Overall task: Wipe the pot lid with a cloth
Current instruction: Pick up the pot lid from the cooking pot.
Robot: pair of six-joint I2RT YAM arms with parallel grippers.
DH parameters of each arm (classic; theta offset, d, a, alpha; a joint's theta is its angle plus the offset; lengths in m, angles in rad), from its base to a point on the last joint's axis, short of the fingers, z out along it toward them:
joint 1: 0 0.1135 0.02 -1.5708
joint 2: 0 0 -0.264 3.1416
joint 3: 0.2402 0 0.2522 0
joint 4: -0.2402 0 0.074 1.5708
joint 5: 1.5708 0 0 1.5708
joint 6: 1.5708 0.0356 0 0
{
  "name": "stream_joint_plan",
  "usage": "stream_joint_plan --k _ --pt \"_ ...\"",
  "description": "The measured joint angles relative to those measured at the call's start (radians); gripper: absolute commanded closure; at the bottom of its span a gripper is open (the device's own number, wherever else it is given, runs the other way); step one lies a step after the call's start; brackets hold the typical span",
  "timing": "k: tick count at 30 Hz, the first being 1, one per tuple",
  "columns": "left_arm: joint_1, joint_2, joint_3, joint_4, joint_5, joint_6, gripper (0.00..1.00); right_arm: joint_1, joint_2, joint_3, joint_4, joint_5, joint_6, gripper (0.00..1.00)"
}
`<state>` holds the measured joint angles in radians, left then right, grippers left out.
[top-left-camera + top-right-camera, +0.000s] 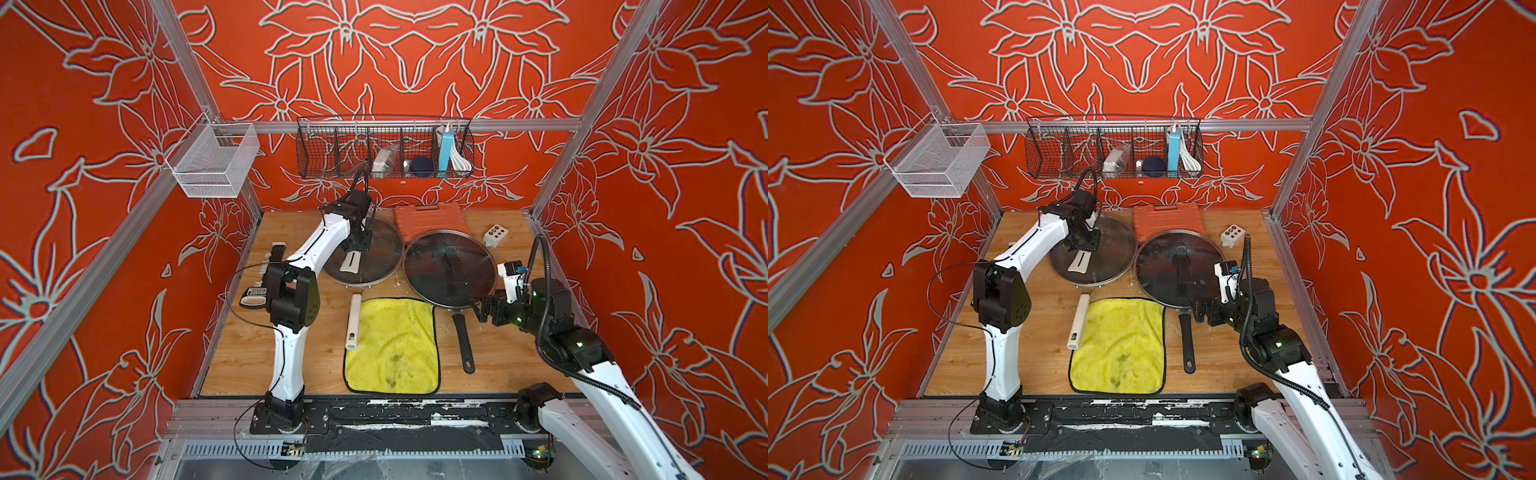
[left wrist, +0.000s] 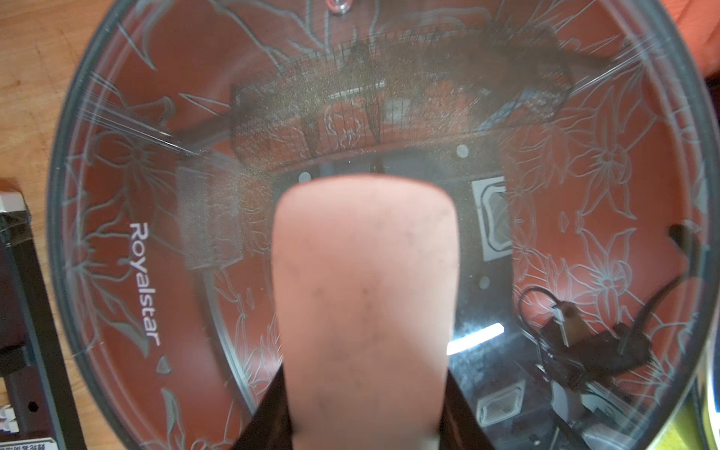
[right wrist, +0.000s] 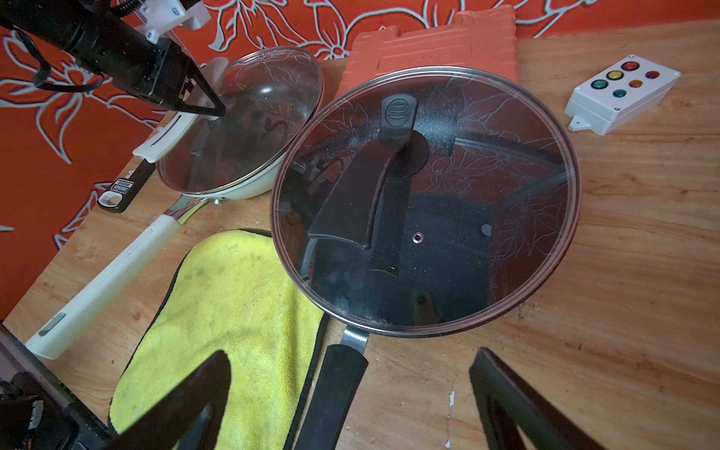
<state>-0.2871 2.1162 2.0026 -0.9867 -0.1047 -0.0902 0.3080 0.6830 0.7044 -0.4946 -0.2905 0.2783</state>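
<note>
Lid (image 1: 380, 253), the glass one with the white handle (image 2: 366, 292), sits on its pan (image 3: 241, 191) just left of centre in both top views. The cloth (image 1: 392, 345) lies flat and untouched on the table (image 1: 511, 345), lower centre of the frame. The step in hand, as I judge it, is securing the lid for wiping. The left claw (image 1: 356, 246) is down on the handle, and the left wrist view shows its jaws partly closed and pressed against both sides of it; how firm that clamp is I cannot tell. The right claw (image 1: 478, 311) hangs wide open and empty just right of the cloth, above the black pan handle (image 1: 463, 336), touching nothing. Next, the right claw should move to the dark glass lid on the right-hand pan while the left claw keeps hold of the white-handled lid.
</note>
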Motion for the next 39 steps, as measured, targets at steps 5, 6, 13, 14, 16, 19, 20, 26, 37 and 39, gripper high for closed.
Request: stream_joint_plan --k 5,6,13,14,16,19,20,26,37,39 --pt "0.0 0.0 0.002 -0.003 -0.003 -0.008 1.0 0.005 0.017 0.0 0.003 -0.015 0.0 0.04" --pt "0.0 0.0 0.005 -0.005 -0.003 -0.013 1.0 0.008 0.021 0.0 0.003 -0.019 0.0 0.04" --pt "0.0 0.0 0.023 -0.032 -0.005 -0.042 1.0 0.126 0.084 0.014 -0.011 0.01 -0.007 0.04" --pt "0.0 0.0 0.031 -0.04 -0.005 -0.043 1.0 0.147 0.098 0.022 -0.016 0.024 -0.008 0.04" --pt "0.0 0.0 0.045 -0.064 -0.004 -0.045 1.0 0.184 0.118 0.034 -0.025 0.048 -0.012 0.04" --pt "0.0 -0.005 0.053 -0.079 -0.005 -0.045 1.0 0.232 0.135 0.046 -0.038 0.084 -0.013 0.04" --pt "0.0 -0.009 0.053 -0.078 -0.005 -0.045 1.0 0.248 0.142 0.052 -0.045 0.097 -0.013 0.04" --pt "0.0 -0.061 0.052 -0.077 -0.005 -0.044 1.0 0.349 0.189 0.069 -0.052 0.162 -0.01 0.04" --pt "0.0 -0.446 -0.269 0.076 -0.006 -0.013 1.0 0.554 0.359 0.111 -0.049 0.284 0.016 0.04" --pt "0.0 -0.52 -0.337 0.099 -0.006 0.003 1.0 0.579 0.393 0.118 -0.045 0.299 0.026 0.04"
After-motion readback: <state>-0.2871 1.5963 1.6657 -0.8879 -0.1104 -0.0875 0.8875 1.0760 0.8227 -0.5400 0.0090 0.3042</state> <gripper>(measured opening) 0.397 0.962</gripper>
